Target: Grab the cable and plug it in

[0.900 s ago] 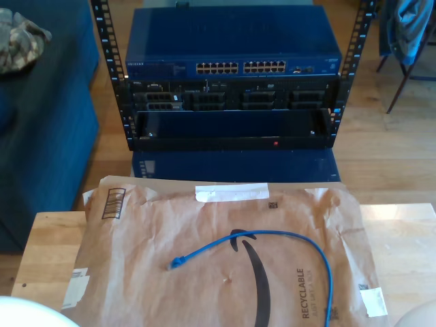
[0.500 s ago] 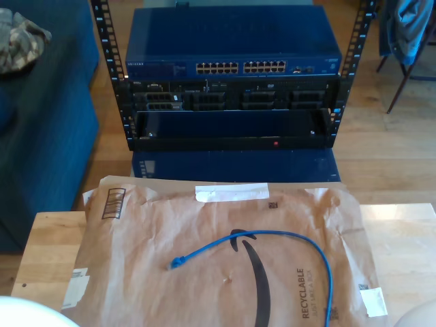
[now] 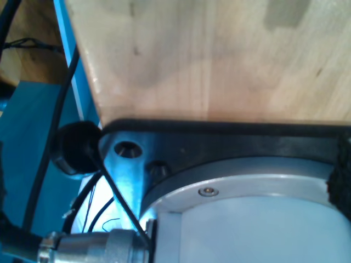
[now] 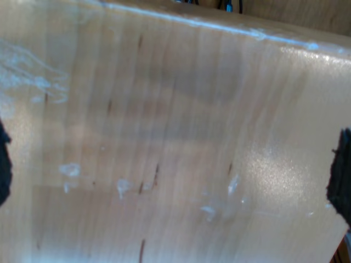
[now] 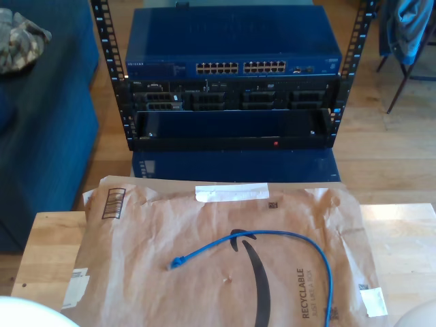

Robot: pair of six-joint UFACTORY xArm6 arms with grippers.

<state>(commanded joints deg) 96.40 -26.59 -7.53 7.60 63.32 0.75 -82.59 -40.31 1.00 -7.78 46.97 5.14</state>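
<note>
The cable (image 5: 276, 235) is thin and bright blue and lies in an arc on a brown paper mailer (image 5: 136, 245) in the exterior view. Its blue plug (image 5: 176, 262) rests near the mailer's middle, and the cord runs off the bottom edge of the exterior view. My first gripper (image 3: 173, 181) hangs over bare wooden tabletop (image 3: 208, 55) and a grey arm base (image 3: 247, 219), with a dark pad (image 3: 341, 172) at the picture's edge. My second gripper (image 4: 173, 175) is open over bare wood, its dark fingers (image 4: 342, 175) far apart. Neither gripper holds anything.
Beyond the table stands a black rack (image 5: 102, 41) with a blue network switch (image 5: 231, 41) and its rows of ports (image 5: 242, 67). A blue sofa (image 5: 41, 136) is at the exterior view's left. White arm parts (image 5: 20, 315) show at the exterior view's bottom corners.
</note>
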